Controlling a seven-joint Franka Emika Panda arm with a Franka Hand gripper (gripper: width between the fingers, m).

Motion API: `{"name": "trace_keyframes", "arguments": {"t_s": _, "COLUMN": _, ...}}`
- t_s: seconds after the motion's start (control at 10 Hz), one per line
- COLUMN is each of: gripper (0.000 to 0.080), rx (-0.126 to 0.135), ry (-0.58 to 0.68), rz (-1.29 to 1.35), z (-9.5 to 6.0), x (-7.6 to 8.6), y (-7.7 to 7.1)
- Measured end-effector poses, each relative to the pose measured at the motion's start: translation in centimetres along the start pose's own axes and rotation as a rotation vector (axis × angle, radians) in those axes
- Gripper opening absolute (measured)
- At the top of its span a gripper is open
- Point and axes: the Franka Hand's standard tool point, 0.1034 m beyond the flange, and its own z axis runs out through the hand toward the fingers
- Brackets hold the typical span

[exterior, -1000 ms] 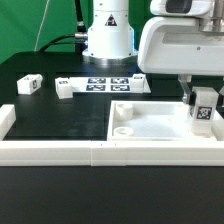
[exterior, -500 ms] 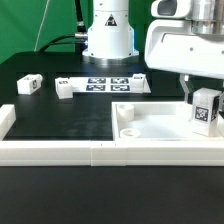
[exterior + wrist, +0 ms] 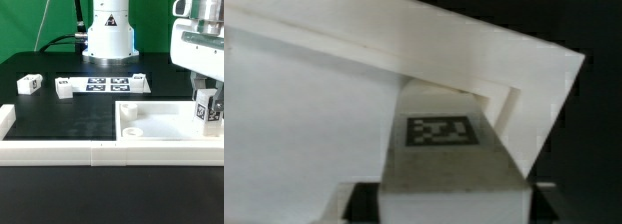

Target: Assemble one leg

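My gripper (image 3: 208, 104) is shut on a leg (image 3: 210, 110), a small white block with a black-and-white tag, and holds it upright over the corner of the large white panel (image 3: 160, 128) at the exterior view's right. In the wrist view the leg (image 3: 446, 155) sits between my dark fingers (image 3: 370, 202), with my gripper (image 3: 452, 208) closed on it, close to the panel's recessed corner (image 3: 491, 90). Whether the leg touches the panel cannot be told. Two more legs (image 3: 28, 85) (image 3: 65, 88) lie on the black table at the back, on the exterior view's left.
The marker board (image 3: 112, 83) lies in front of the robot base (image 3: 107, 35). A long white border rail (image 3: 90, 151) runs along the table's front and turns up its side at the exterior view's left. A round hole (image 3: 133, 129) marks the panel's near corner.
My gripper has turned with the leg still in it, above the panel's right corner. The loose legs have not moved, but the panel has shifted a little toward the exterior view's right.
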Motion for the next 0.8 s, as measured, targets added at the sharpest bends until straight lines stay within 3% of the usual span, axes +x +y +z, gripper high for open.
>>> {"name": "trace_keyframes", "arguments": {"t_s": 0.2, "gripper": 0.0292, "rx": -0.001, "ry": -0.008, "rz": 0.189, "z": 0.01, "x": 0.04, "y": 0.01}}
{"name": "trace_keyframes", "arguments": {"t_s": 0.4, "gripper": 0.0292, "rx": 0.0, "ry": -0.008, "rz": 0.163, "z": 0.01, "x": 0.01, "y": 0.01}}
{"name": "trace_keyframes", "arguments": {"t_s": 0.5, "gripper": 0.0496, "rx": 0.0, "ry": -0.008, "rz": 0.124, "z": 0.01, "x": 0.02, "y": 0.01}}
{"name": "trace_keyframes", "arguments": {"t_s": 0.6, "gripper": 0.0599, "rx": 0.0, "ry": -0.009, "rz": 0.096, "z": 0.02, "x": 0.11, "y": 0.0}}
{"name": "trace_keyframes", "arguments": {"t_s": 0.8, "gripper": 0.0639, "rx": 0.006, "ry": -0.007, "rz": -0.182, "z": -0.02, "x": 0.1, "y": -0.11}}
